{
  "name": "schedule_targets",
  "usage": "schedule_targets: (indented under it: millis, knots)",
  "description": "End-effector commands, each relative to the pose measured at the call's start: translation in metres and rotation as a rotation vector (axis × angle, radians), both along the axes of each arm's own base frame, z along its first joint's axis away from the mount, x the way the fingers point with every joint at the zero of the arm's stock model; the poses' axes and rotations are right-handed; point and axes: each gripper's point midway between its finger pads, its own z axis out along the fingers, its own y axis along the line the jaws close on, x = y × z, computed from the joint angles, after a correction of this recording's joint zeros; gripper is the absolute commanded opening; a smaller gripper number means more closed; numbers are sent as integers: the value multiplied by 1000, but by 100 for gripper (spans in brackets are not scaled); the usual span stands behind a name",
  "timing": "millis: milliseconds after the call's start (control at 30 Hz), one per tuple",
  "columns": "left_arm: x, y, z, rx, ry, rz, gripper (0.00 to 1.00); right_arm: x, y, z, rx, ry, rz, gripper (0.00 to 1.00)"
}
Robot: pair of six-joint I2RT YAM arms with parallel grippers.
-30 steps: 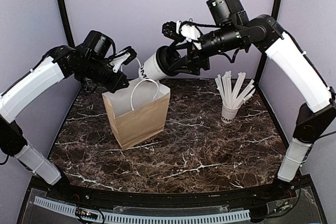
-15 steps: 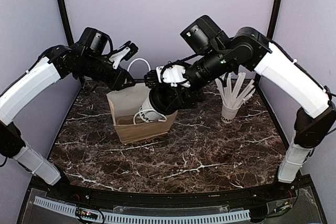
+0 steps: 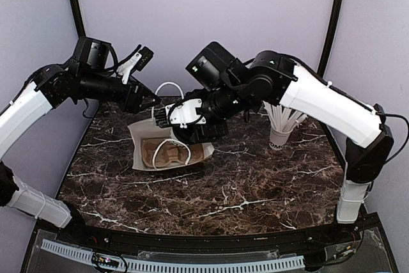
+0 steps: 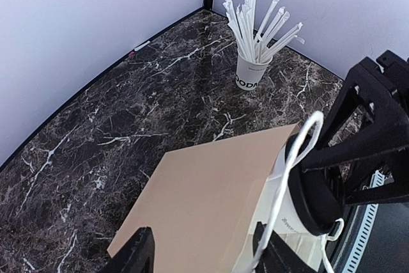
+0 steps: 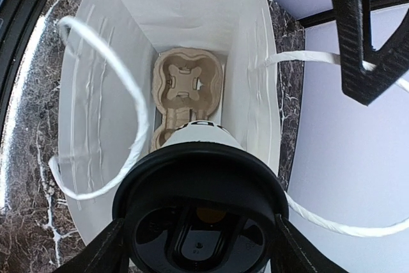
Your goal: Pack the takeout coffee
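Right gripper (image 5: 199, 247): clamped on the takeout coffee (image 5: 198, 183), one finger on each side of the black lid; reached over the paper bag (image 3: 144, 139) in the top view (image 3: 195, 129).
Takeout coffee: sat at the bag's mouth, base aimed inward, lid end facing the right wrist camera; showed white body, dark lettering and black lid in the left wrist view (image 4: 297, 206); mostly hidden by the arm from above.
Left gripper (image 4: 203, 247): fingers spread wide, tips over the bag's brown outer face; could not tell whether touching the bag; sat at the bag's far rim from above (image 3: 152, 101).
Paper bag: brown outside (image 4: 204, 202), white inside (image 5: 102, 94); leaned over on the table with mouth gaping toward the right arm.
String handles (image 5: 108, 113): white loops, one draped across the open mouth, the other running past the left gripper's finger.
Cup carrier (image 5: 188, 81): brown moulded pulp, lay at the bag's bottom, directly beyond the coffee's base.
Straw cup (image 3: 279, 137): white cup of wrapped straws (image 4: 255, 23), upright, well apart from the bag on the right.
Table (image 3: 255, 183): dark marble pattern with white veins.
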Motion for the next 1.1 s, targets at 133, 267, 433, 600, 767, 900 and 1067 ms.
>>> schedule_targets:
  millis: [133, 267, 433, 600, 767, 900, 1067]
  knots:
    - [-6, 26, -5, -21, -48, 100, 65, 13, 4, 9, -24, -207, -104, 37]
    - [-1, 38, -6, -27, -68, 156, 69, 27, 2, 12, 1, -298, -139, 37]
    - [-19, 23, 16, -131, -81, 13, 73, 52, 0, 0, -6, -335, -195, 37]
    - [-20, 25, 26, -132, -100, 7, 75, 79, 2, 18, 66, -341, -239, 37]
    - [40, 86, -6, -100, -23, 289, 82, 87, 17, 22, 126, -339, -213, 37]
    - [97, 136, -70, -115, 106, 515, 80, 89, 28, 12, 143, -298, -185, 37]
    - [149, 155, -122, -195, 223, 607, 78, 90, 30, 6, 148, -265, -171, 37]
